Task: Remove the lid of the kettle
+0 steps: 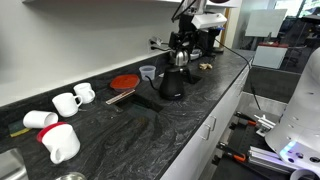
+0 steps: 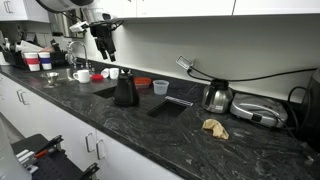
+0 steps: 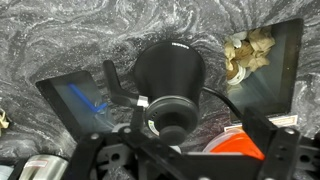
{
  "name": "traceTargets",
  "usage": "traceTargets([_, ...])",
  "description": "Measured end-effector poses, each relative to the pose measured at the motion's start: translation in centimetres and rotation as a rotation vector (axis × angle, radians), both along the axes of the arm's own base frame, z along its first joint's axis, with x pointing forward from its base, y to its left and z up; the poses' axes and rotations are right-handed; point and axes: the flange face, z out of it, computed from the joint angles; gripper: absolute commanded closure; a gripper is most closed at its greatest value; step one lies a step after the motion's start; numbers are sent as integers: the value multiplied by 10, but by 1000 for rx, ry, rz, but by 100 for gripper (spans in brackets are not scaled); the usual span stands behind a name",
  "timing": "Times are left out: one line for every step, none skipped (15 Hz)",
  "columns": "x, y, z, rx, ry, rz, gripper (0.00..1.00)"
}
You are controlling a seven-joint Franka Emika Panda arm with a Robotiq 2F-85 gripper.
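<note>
The kettle (image 1: 172, 84) stands on the dark marble counter, black-bodied; it shows in both exterior views (image 2: 125, 90). In the wrist view I look down on the kettle (image 3: 170, 62), with its thin spout to the right. The lid (image 3: 168, 113), a small round dark cap with a knob, sits on the kettle's top. My gripper (image 1: 182, 48) hangs above the kettle, apart from it. In the wrist view the gripper (image 3: 190, 145) has its fingers wide apart either side of the lid, open and empty.
A flat red disc (image 1: 124, 82) and a small grey-blue cup (image 1: 148, 72) lie behind the kettle. White mugs (image 1: 70, 100) stand along the counter. A silver kettle (image 2: 218, 97), a grill (image 2: 256, 112) and a crumpled cloth (image 2: 213, 127) are farther along. Black openings in the counter (image 2: 168, 106) lie nearby.
</note>
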Motion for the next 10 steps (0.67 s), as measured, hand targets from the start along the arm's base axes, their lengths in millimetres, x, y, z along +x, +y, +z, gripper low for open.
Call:
traceTargets([7, -6, -7, 9, 5, -19, 0])
traceTargets([12, -12, -13, 17, 12, -36, 0])
traceTargets([18, -17, -19, 26, 17, -50, 0])
traceTargets([22, -19, -22, 32, 18, -57, 0])
traceTargets([25, -20, -23, 35, 20, -60, 0])
traceTargets([26, -19, -23, 36, 19, -61, 0])
traceTargets([26, -19, -21, 37, 16, -62, 0])
traceTargets([26, -18, -21, 38, 15, -63, 0])
traceTargets([26, -18, -21, 38, 15, -63, 0])
traceTargets([26, -18, -21, 38, 15, -63, 0])
